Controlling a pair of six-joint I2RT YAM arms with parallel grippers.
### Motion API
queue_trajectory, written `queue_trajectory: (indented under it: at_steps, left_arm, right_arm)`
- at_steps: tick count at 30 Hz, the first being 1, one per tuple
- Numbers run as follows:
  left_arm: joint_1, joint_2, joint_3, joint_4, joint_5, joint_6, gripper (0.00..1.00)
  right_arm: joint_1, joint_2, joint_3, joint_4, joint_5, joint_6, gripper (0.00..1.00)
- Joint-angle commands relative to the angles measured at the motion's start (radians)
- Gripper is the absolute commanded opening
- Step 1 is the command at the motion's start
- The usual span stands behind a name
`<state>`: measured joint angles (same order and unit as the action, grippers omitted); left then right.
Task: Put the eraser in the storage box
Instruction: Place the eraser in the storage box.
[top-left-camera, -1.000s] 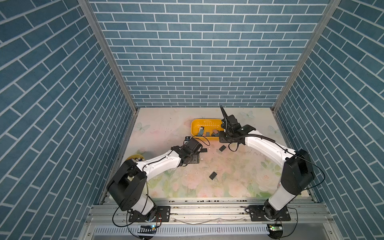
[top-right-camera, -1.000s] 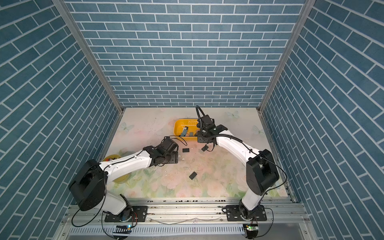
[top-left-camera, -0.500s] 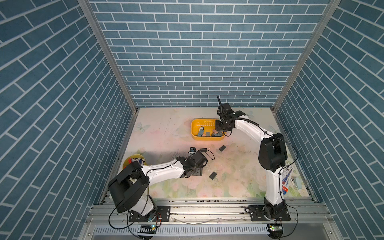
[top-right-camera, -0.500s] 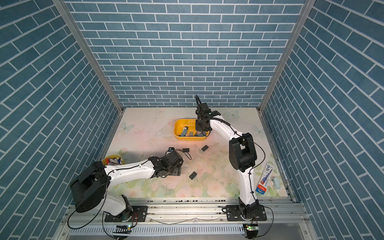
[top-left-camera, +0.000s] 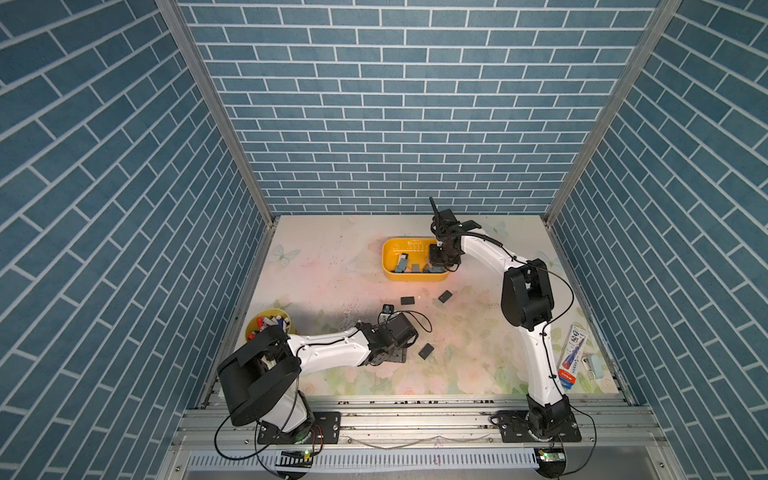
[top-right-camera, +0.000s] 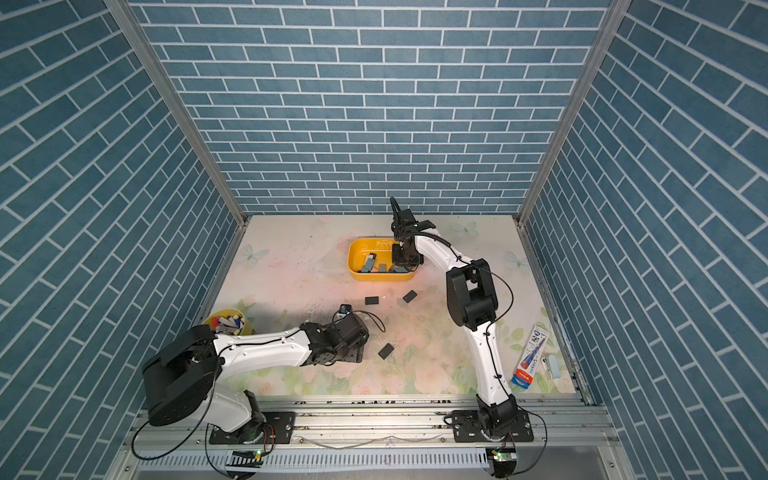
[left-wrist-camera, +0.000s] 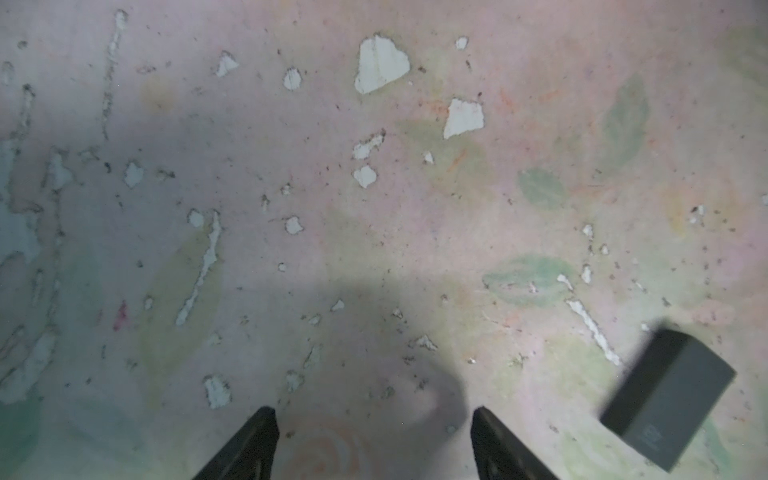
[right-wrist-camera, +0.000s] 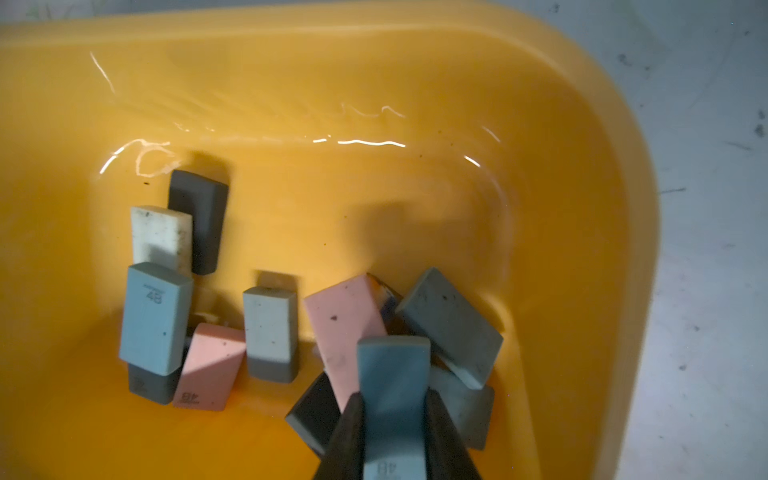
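Observation:
The storage box (top-left-camera: 388, 266) (top-right-camera: 353, 264) is a shallow yellow tub at the back of the mat, holding several grey, pink and white erasers. My right gripper (top-left-camera: 436, 259) (top-right-camera: 398, 259) hangs over the tub's right end. In the right wrist view that gripper (right-wrist-camera: 392, 399) is shut on a grey-blue eraser (right-wrist-camera: 392, 365), just above the pile and inside the yellow wall (right-wrist-camera: 602, 208). My left gripper (top-left-camera: 392, 353) (top-right-camera: 351, 353) points down at the mat near the front. Its jaws (left-wrist-camera: 374, 415) are open and empty. A dark eraser (left-wrist-camera: 669, 395) (top-left-camera: 426, 351) lies beside them.
Two more dark erasers (top-left-camera: 407, 299) (top-left-camera: 444, 296) lie on the mat in front of the tub. A round yellow cup of pens (top-left-camera: 270, 326) stands at the left edge. A pen packet (top-left-camera: 573, 359) and a small white object (top-left-camera: 592, 365) lie at the front right.
The right arm has swung back and folded upright, bringing its gripper over the tub's right end. The left arm has drawn back toward the front of the mat. Neither gripper's jaws changed.

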<state>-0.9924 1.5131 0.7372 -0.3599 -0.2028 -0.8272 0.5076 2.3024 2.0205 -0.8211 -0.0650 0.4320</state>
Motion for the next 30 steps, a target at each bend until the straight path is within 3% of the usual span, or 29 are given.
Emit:
queue_trajectory:
  at_steps: [1, 10, 17, 23, 30]
  left_arm:
    - [-0.012, -0.001, -0.018, 0.004, -0.025, -0.013, 0.78]
    - [-0.027, 0.017, -0.013, 0.004, -0.030, -0.014, 0.78]
    - [-0.031, 0.018, -0.001, -0.009, -0.040, -0.011, 0.79]
    - [-0.040, 0.024, 0.021, -0.027, -0.050, 0.010, 0.78]
    - [-0.071, 0.057, 0.089, -0.044, -0.040, 0.087, 0.79]
  right_arm:
    - [0.000, 0.027, 0.030, -0.046, -0.009, -0.035, 0.20]
    - [0.002, 0.016, 0.028, -0.053, -0.008, -0.039, 0.49]
    - [0.019, -0.067, 0.006, -0.043, 0.011, -0.061, 0.58]
    - [0.065, -0.277, -0.119, 0.018, 0.121, -0.081, 0.66]
    - [0.072, -0.626, -0.448, 0.152, 0.210, -0.048, 0.74]
